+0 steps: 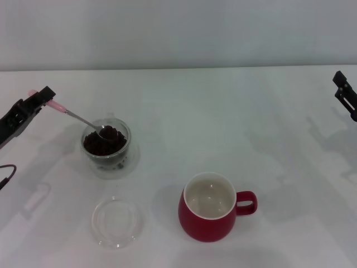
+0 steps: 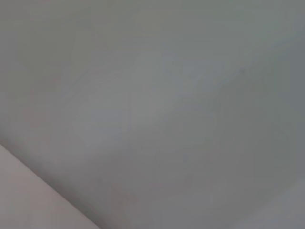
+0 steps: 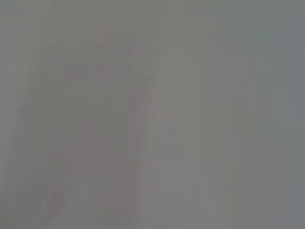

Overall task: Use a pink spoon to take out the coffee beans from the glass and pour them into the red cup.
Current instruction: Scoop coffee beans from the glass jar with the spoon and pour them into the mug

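In the head view my left gripper [image 1: 43, 99] is shut on the pink spoon [image 1: 78, 118] by its pale pink handle, at the table's left. The spoon slants down to the right, and its silver bowl rests on the coffee beans [image 1: 104, 142] inside the glass [image 1: 106, 143]. The red cup [image 1: 209, 207] stands upright nearer the front, right of the glass, white inside showing, handle pointing right. My right gripper [image 1: 345, 94] hangs at the far right edge, away from everything. Both wrist views show only blank grey.
A flat clear glass dish [image 1: 116, 221] lies in front of the glass, left of the red cup. The white table [image 1: 223, 111] runs back to a pale wall.
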Robot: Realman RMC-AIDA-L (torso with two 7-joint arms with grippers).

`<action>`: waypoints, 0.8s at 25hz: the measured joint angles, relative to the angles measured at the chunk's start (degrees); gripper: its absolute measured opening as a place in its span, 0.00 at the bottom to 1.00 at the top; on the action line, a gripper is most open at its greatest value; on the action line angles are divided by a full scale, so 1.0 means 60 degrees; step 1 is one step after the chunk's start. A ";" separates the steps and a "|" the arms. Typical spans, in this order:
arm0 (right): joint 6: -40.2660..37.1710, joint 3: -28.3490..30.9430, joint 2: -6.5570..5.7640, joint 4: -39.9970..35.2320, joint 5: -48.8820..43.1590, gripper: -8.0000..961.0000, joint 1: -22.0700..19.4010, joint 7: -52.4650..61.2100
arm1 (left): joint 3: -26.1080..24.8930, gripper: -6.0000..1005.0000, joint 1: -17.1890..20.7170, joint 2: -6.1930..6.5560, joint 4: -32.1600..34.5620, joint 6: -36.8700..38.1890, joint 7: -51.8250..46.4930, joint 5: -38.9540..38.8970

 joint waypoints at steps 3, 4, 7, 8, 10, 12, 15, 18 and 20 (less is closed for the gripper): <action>0.0006 0.0002 -0.0010 0.0000 0.0001 0.76 0.0000 0.0001 | -0.0002 0.14 0.0042 -0.0003 -0.0066 -0.0126 -0.0046 -0.0113; 0.0009 0.0002 -0.0014 0.0001 0.0001 0.76 0.0000 0.0001 | -0.0001 0.14 0.0046 -0.0001 -0.0118 -0.0172 -0.0064 -0.0158; 0.0022 0.0002 -0.0029 0.0001 0.0001 0.76 0.0009 0.0001 | -0.0001 0.14 0.0058 0.0020 -0.0327 -0.0431 -0.0160 -0.0291; 0.0029 0.0002 -0.0035 0.0001 0.0001 0.76 0.0012 0.0001 | -0.0001 0.14 0.0076 0.0023 -0.0363 -0.0516 -0.0205 -0.0306; 0.0047 0.0003 -0.0044 0.0001 0.0002 0.76 0.0030 -0.0001 | 0.0000 0.14 0.0118 0.0025 -0.0394 -0.0731 -0.0340 -0.0337; 0.0057 0.0002 -0.0052 0.0001 0.0001 0.76 0.0043 -0.0005 | 0.0010 0.14 0.0166 0.0025 -0.0395 -0.1177 -0.0582 -0.0342; 0.0057 0.0013 -0.0059 0.0001 0.0002 0.76 0.0051 -0.0006 | 0.0038 0.14 0.0169 0.0023 -0.0398 -0.1413 -0.0723 -0.0330; 0.0057 0.0034 -0.0061 0.0001 0.0002 0.76 0.0068 -0.0008 | 0.0073 0.14 0.0142 0.0013 -0.0422 -0.1691 -0.0907 -0.0263; 0.0057 0.0040 -0.0063 0.0001 0.0006 0.76 0.0081 -0.0012 | 0.0087 0.14 0.0073 0.0007 -0.0478 -0.1908 -0.1090 -0.0201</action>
